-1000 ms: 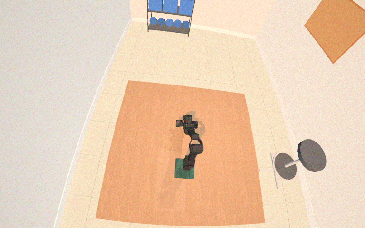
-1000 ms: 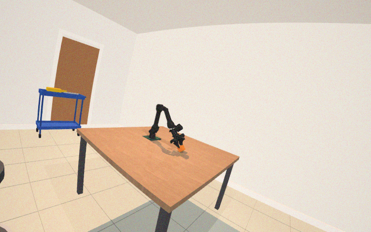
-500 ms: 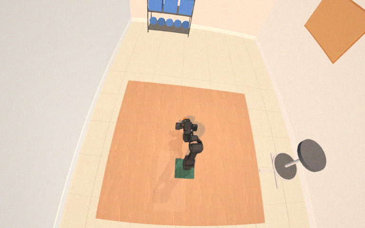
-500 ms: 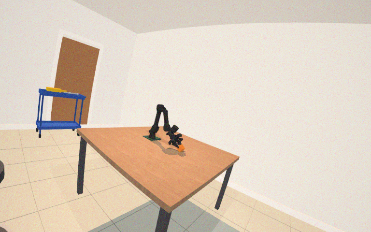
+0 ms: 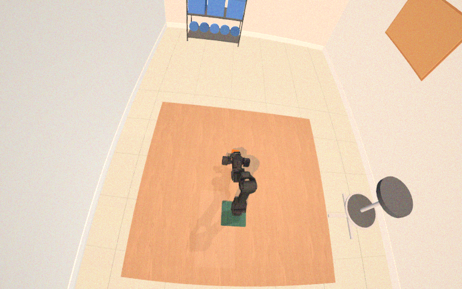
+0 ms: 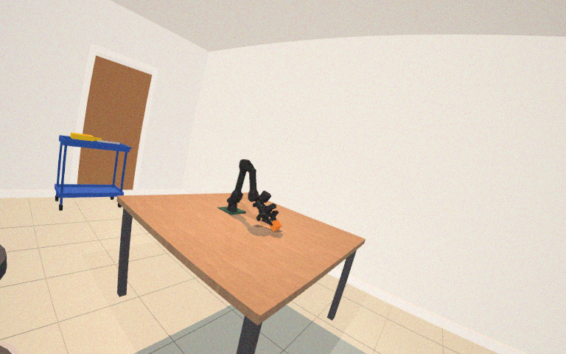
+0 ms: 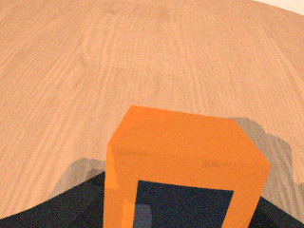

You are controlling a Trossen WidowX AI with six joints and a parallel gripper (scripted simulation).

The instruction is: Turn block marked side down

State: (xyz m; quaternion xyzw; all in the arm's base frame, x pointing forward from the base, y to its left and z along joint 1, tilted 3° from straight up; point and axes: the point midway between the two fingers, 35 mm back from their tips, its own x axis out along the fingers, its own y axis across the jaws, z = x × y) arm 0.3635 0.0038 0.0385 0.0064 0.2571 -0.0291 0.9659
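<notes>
Wood table [image 6: 200, 233]: orange block [image 7: 184, 184] clamped btwn jaws, dark marked face twd wrist cam.

I see a wooden tabletop [image 6: 200, 233] on dark legs. A green base plate [image 5: 228, 220] lies flat on it, carrying the arm, whose shadow falls across the wood.

I find no readable text, labels, brands or numbers in any view. Only marking: plain dark square on camera-facing side of orange block [image 7: 184, 184], no characters on it.
</notes>
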